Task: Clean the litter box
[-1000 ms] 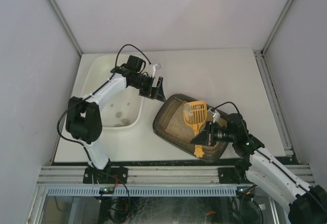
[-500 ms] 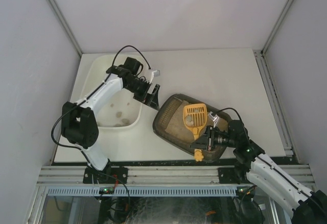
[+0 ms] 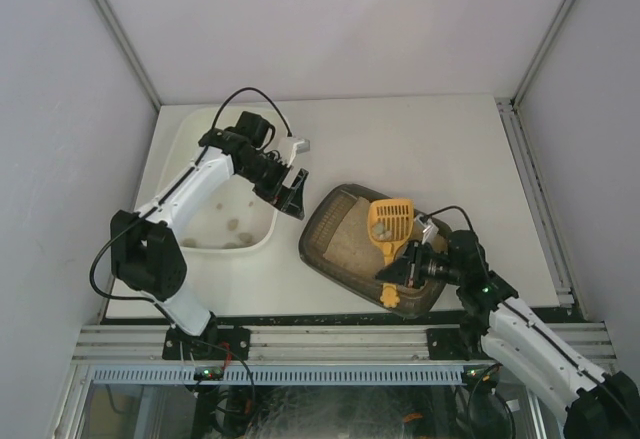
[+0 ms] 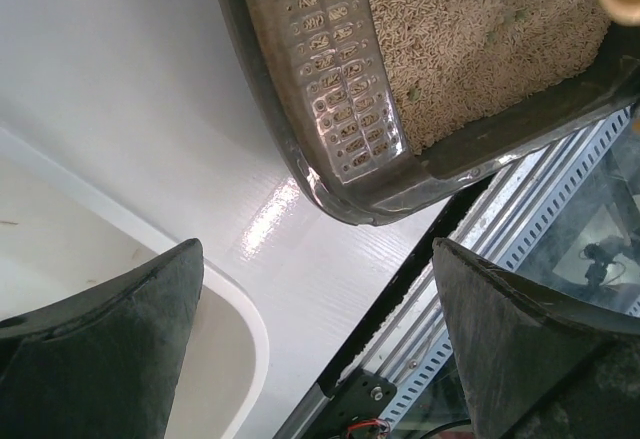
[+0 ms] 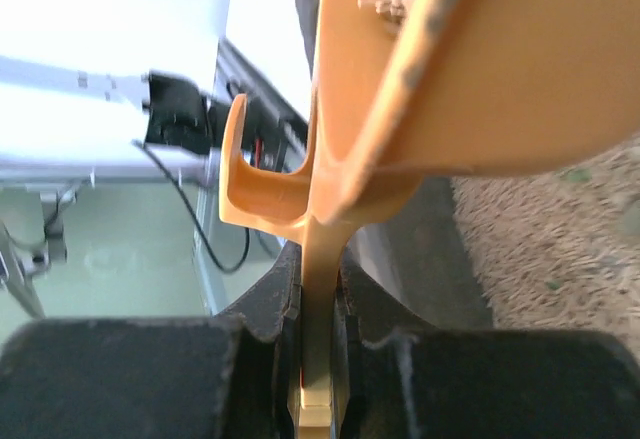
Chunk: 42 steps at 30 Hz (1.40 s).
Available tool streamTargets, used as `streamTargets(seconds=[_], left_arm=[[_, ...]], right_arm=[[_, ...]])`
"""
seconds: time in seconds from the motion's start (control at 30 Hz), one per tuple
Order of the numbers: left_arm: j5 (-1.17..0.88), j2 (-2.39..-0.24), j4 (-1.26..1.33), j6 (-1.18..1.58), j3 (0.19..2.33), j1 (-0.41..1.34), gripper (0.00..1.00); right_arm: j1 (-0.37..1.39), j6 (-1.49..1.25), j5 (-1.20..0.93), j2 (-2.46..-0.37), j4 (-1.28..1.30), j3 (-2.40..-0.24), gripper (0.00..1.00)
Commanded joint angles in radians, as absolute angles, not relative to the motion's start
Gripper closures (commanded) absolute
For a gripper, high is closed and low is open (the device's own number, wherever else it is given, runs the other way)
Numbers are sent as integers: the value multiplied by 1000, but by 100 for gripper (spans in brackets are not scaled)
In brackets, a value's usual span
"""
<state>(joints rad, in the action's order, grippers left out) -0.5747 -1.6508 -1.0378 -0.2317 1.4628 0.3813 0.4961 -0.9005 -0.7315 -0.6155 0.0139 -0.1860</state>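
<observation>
worktop (image 3: 430,149): white, carries all.
white tub (image 3: 190,129): far left.
litter box (image 3: 340,244): near edge, just right of the tub, sandy litter inside.
left arm (image 3: 190,184): bent, reaching across the tub's right rim; left fingers (image 4: 100,359) spread wide, empty.
right arm (image 3: 520,324): low, pointing left; right fingers (image 5: 130,379) clamped on the yellow scoop (image 3: 388,221) handle, head over the litter.

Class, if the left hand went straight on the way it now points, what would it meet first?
For the left hand, probably the bare table between the tub and the litter box, close to the box's rounded corner. Depth is unclear, so it might clip that rim instead.
</observation>
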Motion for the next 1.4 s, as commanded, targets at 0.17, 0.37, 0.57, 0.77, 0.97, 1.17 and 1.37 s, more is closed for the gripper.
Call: streamTargets(seconds=[0.17, 0.37, 0.57, 0.77, 0.97, 1.17, 1.37], left_arm=[[-556, -1598, -1024, -252, 1449, 384, 0], [-553, -1601, -1022, -252, 1447, 385, 0], [-556, -1604, -1023, -252, 1444, 385, 0], [-561, -1603, -1027, -258, 1442, 385, 0], [-566, -1597, -1033, -269, 1440, 385, 0], [-573, -1593, -1041, -272, 1444, 382, 0], [-620, -1604, -1064, -286, 1461, 364, 0]], right_arm=[[422, -872, -751, -565, 50, -198, 100], [548, -884, -701, -592, 38, -237, 100], [631, -902, -649, -628, 15, -260, 100], [491, -942, -725, -602, -25, -210, 100], [513, -918, -749, -623, -5, -241, 100], [547, -925, -736, -627, -2, -250, 100], [526, -942, -745, -613, -8, -267, 100]])
